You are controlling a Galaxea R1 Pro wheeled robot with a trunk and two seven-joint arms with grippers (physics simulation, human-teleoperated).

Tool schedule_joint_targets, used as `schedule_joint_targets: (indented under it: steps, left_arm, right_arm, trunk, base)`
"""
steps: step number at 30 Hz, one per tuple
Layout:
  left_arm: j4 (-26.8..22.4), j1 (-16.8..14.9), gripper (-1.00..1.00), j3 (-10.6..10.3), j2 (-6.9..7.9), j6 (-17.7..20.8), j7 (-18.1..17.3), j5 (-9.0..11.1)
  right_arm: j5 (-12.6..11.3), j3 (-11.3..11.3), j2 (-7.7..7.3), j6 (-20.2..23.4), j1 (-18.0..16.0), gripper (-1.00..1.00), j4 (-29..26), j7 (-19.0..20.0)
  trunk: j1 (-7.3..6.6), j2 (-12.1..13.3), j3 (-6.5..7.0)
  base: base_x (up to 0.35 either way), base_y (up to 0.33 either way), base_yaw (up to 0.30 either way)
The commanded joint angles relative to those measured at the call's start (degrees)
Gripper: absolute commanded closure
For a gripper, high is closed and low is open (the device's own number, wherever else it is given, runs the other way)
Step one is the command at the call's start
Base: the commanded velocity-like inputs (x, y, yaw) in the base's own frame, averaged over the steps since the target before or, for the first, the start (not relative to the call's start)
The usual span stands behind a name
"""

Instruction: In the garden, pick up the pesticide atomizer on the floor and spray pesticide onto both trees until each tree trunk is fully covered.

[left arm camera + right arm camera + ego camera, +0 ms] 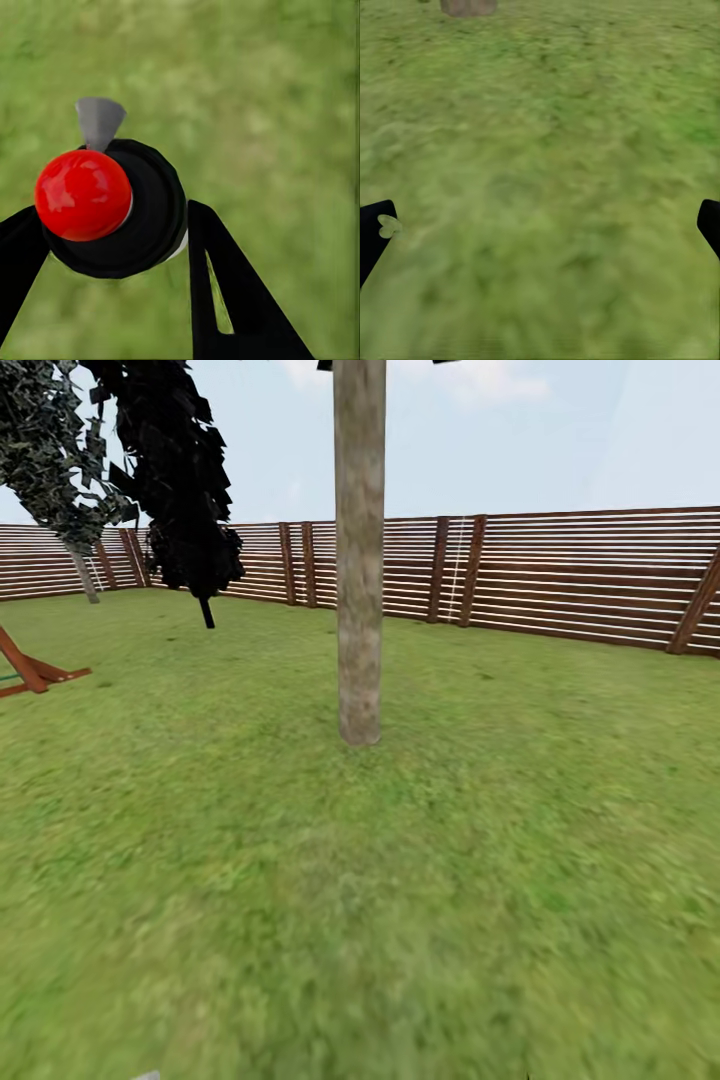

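Left gripper (112,247) pinches the pesticide atomizer (109,206), red knob up, over the grass (400,920), right gripper (540,232) fingers spread w/ nothing between, grey-tan tree trunk (359,560) stands ahead mid-lawn, slat fence (560,575) beyond.

Fenced garden: lawn (400,920), slat fence (580,575), tree trunk (359,560).
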Motion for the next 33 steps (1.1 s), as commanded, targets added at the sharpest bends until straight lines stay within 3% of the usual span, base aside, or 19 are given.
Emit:
schedule_joint_targets:
  steps: [1, 33]
  left_arm:
    - [-0.01, 0.00, 1.00, 0.01, 0.00, 0.00, -0.02, 0.00]
    - [-0.01, 0.00, 1.00, 0.01, 0.00, 0.00, -0.02, -0.02]
  right_arm:
    - [0.00, 0.00, 0.00, 0.00, 0.00, -1.00, 0.00, 0.00]
    - [0.00, 0.00, 0.00, 0.00, 0.00, -1.00, 0.00, 0.00]
  trunk:
    - [0.00, 0.00, 0.00]
    - [0.00, 0.00, 0.00]
  base:
    - [0.338, 0.000, 0.000]
    - [0.338, 0.000, 0.000]
